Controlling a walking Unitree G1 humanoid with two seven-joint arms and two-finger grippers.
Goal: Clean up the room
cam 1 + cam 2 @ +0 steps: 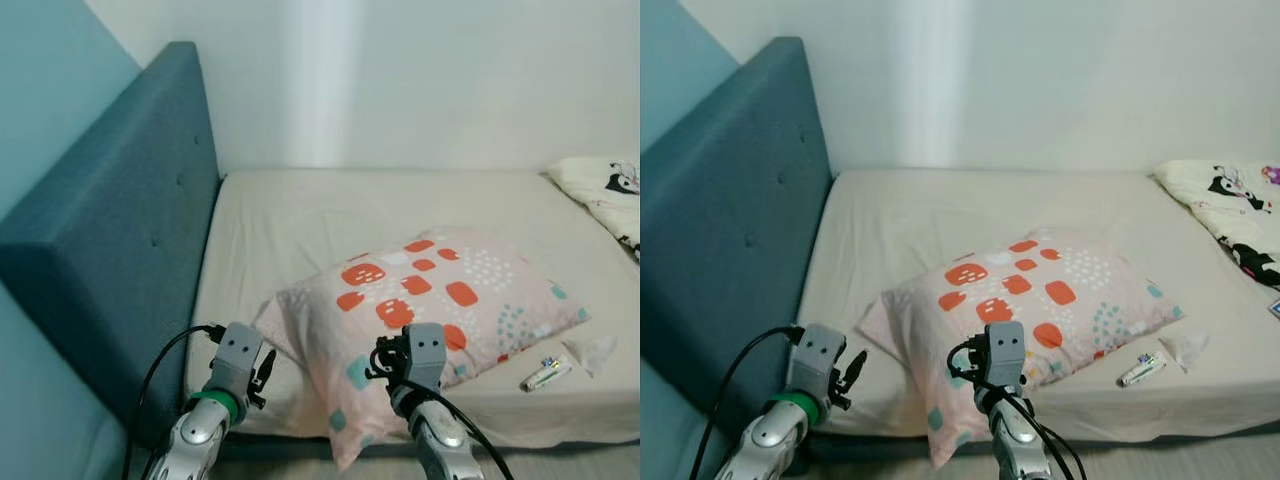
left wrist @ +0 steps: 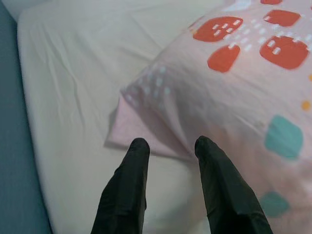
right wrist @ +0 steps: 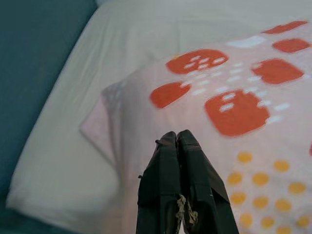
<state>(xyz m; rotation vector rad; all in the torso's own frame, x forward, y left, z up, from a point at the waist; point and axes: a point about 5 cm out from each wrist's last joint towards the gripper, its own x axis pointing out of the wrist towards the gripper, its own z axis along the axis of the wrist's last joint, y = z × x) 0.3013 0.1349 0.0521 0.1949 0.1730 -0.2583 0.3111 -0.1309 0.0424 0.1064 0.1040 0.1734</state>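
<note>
A pink pillow with orange and teal patches lies slanted on the bed's mattress, and its near corner hangs over the front edge. My left gripper is open, its fingertips just short of the pillow's left corner flap, low over the sheet. My right gripper is shut with nothing between its fingers. It hovers over the pillow's front part. In the left eye view, the left gripper is at the bed's front left and the right gripper is in front of the pillow.
A tall teal headboard runs along the left side. A small tube and a crumpled white wrapper lie near the front right edge. A cartoon-print blanket is bunched at the far right. A white wall stands behind the bed.
</note>
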